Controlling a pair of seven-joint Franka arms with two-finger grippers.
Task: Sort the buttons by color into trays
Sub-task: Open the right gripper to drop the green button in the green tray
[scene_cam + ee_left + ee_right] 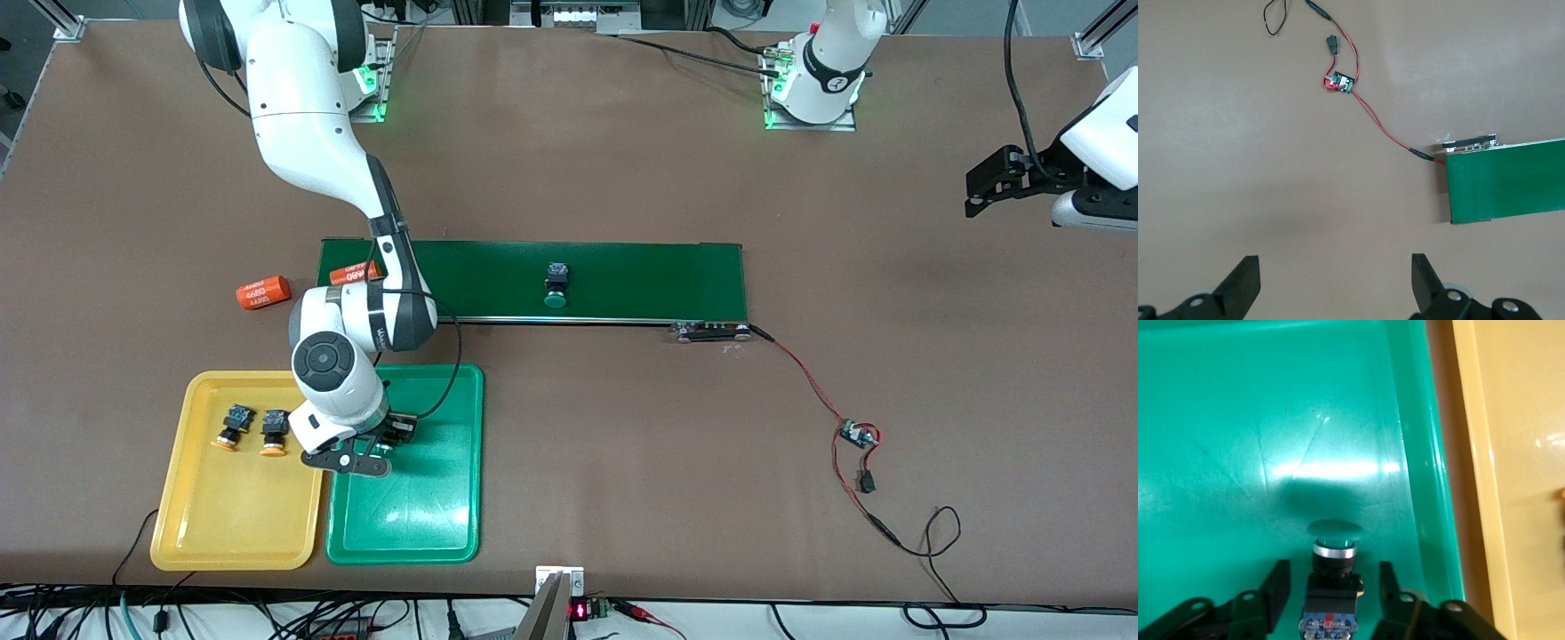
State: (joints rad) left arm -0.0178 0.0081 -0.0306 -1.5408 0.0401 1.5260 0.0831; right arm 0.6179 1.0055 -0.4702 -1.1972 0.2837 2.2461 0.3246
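Jaws of the right gripper (pixel 1330 593) stood parted either side of a green button (pixel 1333 577) in the green tray (pixel 444 524), releasing it.

Gaps showed between each finger and the button's body, so the grip looked let go; the cleanest finish was judged a straight lift, jaws wider, no sideways drag that could tip it. Two orange-yellow buttons (pixel 252 430) lay in the yellow tray (pixel 222 524). One more green button (pixel 556 286) sat on the conveyor belt (pixel 640 276). The left gripper (pixel 1335 283) waited, jaws wide, over bare surface (pixel 889 293) at its own end.
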